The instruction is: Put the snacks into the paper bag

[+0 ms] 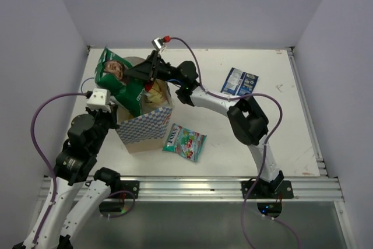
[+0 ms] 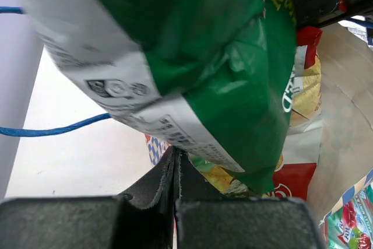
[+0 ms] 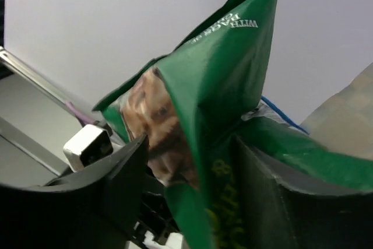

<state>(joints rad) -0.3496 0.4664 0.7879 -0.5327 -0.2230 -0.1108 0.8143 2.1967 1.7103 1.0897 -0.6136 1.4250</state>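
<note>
the green chip packet [image 1: 118, 83] stood tilted in the mouth of the paper bag [image 1: 145, 126], beside a red and yellow packet [image 1: 156, 93] inside. the right gripper [image 3: 189, 161] had its jaws parted on either side of the green packet. the left gripper [image 2: 176, 170] was closed tight at the bag's rim; whether it pinched the paper i cannot tell.

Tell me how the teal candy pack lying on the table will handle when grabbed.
The teal candy pack looks like thin glossy film, so probably floppy and a bit slippery in the jaws. It lies flat on the table, so it should not roll or tip, though its edge may be hard to catch.
</note>
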